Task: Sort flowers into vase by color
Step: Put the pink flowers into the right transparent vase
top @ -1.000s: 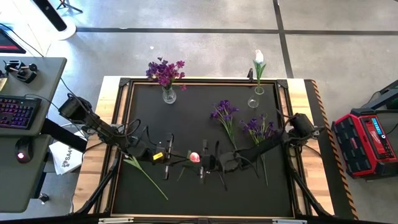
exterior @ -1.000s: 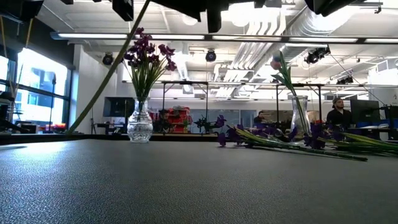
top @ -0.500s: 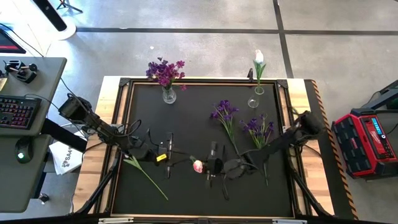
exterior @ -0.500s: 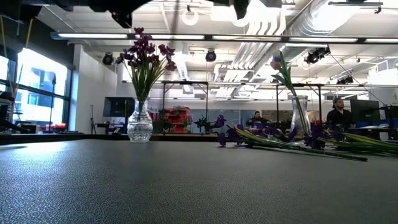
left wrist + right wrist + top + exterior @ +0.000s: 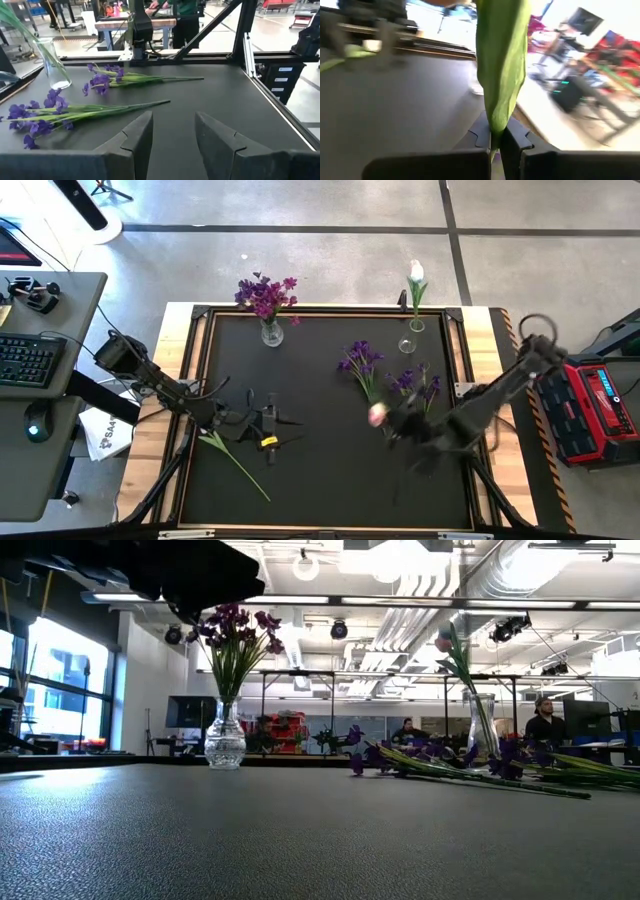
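My right gripper (image 5: 402,426) hangs blurred over the mat's right half, shut on a pink-headed flower (image 5: 377,414). My left gripper (image 5: 270,430) stands open and empty over the left middle, its fingers (image 5: 140,137) apart. One glass vase (image 5: 271,332) at the far left holds purple flowers (image 5: 236,635). Another vase (image 5: 416,326) at the far right holds a white tulip (image 5: 416,273). Two purple flowers (image 5: 362,365) (image 5: 416,386) lie flat on the mat. A green stem (image 5: 235,465) lies at the near left. My right gripper pinches the pink flower's green leaf or stem (image 5: 495,131) between its two shut fingers (image 5: 516,137). The green part runs on past the fingertips, away from the wrist. The flower is lifted clear of the mat, its pink head on the gripper's far-left side.
The black mat (image 5: 300,380) sits in a wooden table frame (image 5: 178,350). A desk with a keyboard (image 5: 30,360) stands to the left, a red tool case (image 5: 588,412) to the right. People sit in the room beyond the far edge (image 5: 545,720).
The pink flower has passed from my left gripper to my right. My right gripper has swung up and toward the table's right edge, turning as it went, carrying the flower clear of the mat. My left gripper has stayed near the left middle.
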Controlling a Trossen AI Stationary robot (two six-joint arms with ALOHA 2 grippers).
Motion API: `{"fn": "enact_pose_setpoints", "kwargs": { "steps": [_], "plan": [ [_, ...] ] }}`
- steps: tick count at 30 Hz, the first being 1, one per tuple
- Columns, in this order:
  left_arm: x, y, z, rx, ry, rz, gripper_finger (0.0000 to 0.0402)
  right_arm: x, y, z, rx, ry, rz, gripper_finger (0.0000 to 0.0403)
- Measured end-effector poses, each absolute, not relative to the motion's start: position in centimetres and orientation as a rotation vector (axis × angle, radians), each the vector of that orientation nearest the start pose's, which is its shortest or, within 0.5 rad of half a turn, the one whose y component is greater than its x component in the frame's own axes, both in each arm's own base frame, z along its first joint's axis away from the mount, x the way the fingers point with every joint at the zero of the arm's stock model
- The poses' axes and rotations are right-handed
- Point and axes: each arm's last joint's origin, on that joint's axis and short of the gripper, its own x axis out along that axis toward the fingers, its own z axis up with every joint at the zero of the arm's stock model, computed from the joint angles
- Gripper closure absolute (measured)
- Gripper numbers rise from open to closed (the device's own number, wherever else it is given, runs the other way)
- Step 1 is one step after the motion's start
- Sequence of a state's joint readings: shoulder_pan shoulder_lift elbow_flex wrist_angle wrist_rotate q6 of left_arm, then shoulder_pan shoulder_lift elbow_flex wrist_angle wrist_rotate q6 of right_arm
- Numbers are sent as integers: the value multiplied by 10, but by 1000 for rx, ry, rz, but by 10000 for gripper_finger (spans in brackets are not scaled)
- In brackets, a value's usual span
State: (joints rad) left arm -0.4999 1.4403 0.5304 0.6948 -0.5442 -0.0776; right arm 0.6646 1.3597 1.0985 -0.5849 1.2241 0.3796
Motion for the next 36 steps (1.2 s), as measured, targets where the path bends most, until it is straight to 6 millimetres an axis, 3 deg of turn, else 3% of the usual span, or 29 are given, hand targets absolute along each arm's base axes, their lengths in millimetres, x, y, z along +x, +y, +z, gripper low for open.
{"fn": "enact_pose_setpoints", "kwargs": {
  "steps": [5, 11, 15, 19, 24, 30, 36],
  "plan": [
    [248, -118, 189, 30, 184, 53, 269, 188, 95, 324, -371, 384, -774, 402],
    [249, -115, 189, 28, 184, 62, 270, 147, 39, 352, -364, 257, -1078, 402],
    [250, -113, 189, 27, 184, 72, 270, 122, 11, 364, -295, 213, -1226, 402],
    [251, -110, 189, 25, 182, 81, 270, 106, -4, 369, -191, 196, -1291, 402],
    [253, -106, 189, 22, 180, 99, 270, 109, -8, 369, -126, 249, -1244, 402],
    [256, -99, 189, 20, 181, 124, 270, 144, -7, 365, -229, 366, -1215, 402],
    [257, -98, 189, 19, 185, 98, 270, 156, -27, 365, -263, 504, -1180, 402]
  ]
}}
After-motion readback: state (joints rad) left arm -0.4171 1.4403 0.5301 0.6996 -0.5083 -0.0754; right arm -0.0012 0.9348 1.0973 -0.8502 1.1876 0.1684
